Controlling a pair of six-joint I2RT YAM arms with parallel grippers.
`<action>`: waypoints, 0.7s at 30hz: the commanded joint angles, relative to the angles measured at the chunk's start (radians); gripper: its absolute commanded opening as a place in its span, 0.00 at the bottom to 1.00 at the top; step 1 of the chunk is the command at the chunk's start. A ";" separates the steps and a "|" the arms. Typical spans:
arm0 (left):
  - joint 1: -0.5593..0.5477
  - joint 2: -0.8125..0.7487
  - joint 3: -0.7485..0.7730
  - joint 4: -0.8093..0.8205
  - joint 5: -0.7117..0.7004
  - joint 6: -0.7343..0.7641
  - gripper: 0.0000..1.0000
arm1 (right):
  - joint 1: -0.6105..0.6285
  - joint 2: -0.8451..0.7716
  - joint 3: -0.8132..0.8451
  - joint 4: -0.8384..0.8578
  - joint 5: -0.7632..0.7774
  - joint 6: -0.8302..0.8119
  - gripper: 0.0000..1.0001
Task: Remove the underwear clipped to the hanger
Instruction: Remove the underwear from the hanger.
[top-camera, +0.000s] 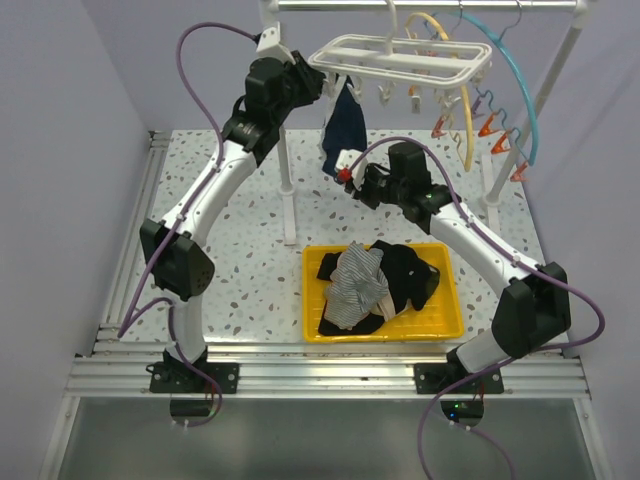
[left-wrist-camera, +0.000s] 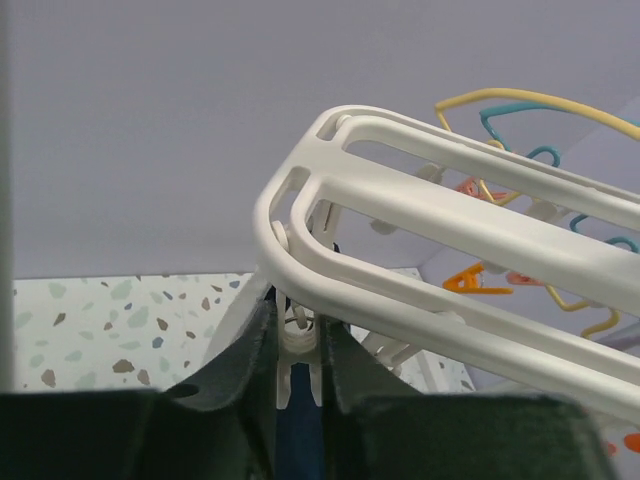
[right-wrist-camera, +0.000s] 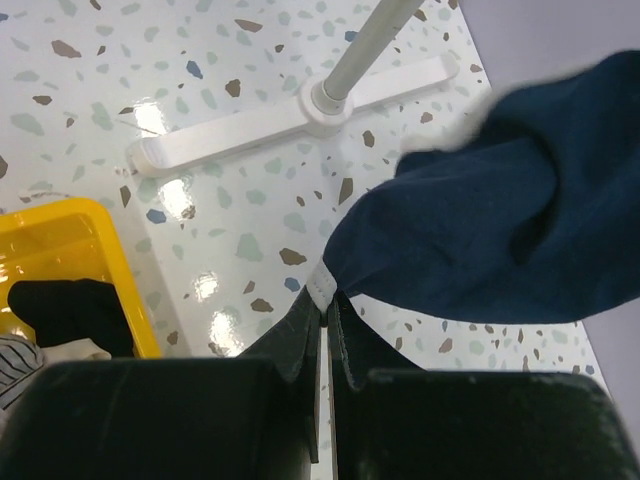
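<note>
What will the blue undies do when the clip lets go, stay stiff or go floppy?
Probably floppy: the navy underwear hangs in soft folds and bunches where the right gripper pinches its edge. It seems light too, since one small white clip holds it up. Released, it would likely drape from the gripper.
</note>
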 joint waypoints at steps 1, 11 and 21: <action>0.003 -0.051 -0.016 0.053 0.011 0.005 0.36 | -0.002 -0.030 -0.005 0.007 -0.017 0.013 0.00; 0.003 -0.287 -0.320 0.145 0.056 0.036 0.72 | -0.049 -0.062 -0.009 -0.028 -0.053 -0.009 0.00; 0.017 -0.536 -0.901 0.620 0.255 0.084 0.79 | -0.106 -0.072 0.017 -0.137 -0.178 -0.062 0.00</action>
